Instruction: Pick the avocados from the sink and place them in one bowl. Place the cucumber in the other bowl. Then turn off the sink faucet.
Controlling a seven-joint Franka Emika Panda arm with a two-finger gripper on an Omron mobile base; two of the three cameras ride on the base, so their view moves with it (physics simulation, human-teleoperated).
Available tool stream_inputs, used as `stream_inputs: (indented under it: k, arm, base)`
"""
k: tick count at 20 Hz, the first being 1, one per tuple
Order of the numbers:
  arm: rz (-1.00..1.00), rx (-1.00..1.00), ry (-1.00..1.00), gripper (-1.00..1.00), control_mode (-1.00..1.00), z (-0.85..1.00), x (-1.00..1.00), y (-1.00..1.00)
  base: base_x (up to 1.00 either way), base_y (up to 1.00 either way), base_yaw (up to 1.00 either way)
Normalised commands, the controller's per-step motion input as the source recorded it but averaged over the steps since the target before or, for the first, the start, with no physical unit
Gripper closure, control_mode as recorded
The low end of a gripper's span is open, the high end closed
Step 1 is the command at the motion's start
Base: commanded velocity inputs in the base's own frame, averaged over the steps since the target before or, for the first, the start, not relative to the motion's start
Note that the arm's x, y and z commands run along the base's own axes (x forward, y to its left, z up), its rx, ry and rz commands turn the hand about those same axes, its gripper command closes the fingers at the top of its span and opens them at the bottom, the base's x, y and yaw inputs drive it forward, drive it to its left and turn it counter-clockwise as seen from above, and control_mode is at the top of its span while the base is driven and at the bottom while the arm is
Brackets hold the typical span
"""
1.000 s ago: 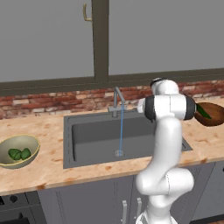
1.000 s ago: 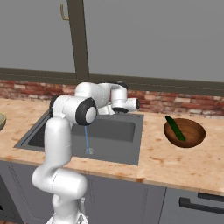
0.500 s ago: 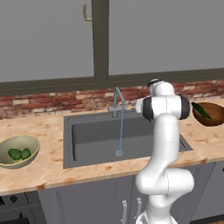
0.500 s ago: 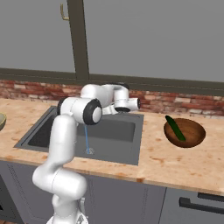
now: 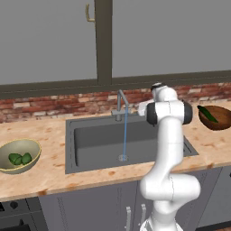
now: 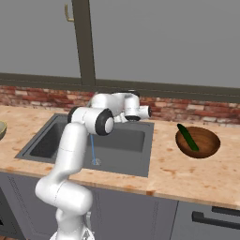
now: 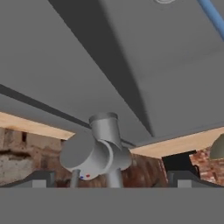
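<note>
Flanking faucet [image 7: 103, 151] (water [image 5: 125, 135] running): brick backsplash [image 5: 54, 106]

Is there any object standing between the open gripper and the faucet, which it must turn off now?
Nothing visible does. In the hand view the sink faucet sits directly ahead of the gripper, between its open fingertips, with water running into the sink.

Faucet [image 7: 103, 151] close before pincer [image 7: 109, 177]

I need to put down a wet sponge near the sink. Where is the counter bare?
Bare wooden counter lies between the olive-yellow bowl and the dark grey sink, and between the sink and the reddish-brown bowl. It is crowded behind the sink, where the open claw faces the grey metal faucet.
</note>
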Motion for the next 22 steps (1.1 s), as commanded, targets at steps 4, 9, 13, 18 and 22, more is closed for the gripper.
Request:
stream_inputs:
  k: [4, 9, 13, 18, 22]
  arm:
    - [0.0, 0.0, 0.0, -1.0, -1.0, -0.07, 0.3, 0.0]
    - [0.0, 0.0, 0.0, -1.0, -1.0, -0.06, 0.28, 0.01]
    - [0.0, 0.0, 0.0, -1.0, -1.0, 0.0, 0.14, 0.12]
    - [0.03, 0.0, 0.0, -1.0, -1.0, -0.04, 0.0, 0.42]
    - [0.07, 0.0, 0.0, -1.0, -1.0, -0.09, 0.0, 0.6]
  base:
    - [0.0, 0.0, 0.0]
    - [0.0, 0.0, 0.0]
    - [0.0, 0.0, 0.0]
    - [0.0, 0.0, 0.0]
    - [0.0, 0.0, 0.0]
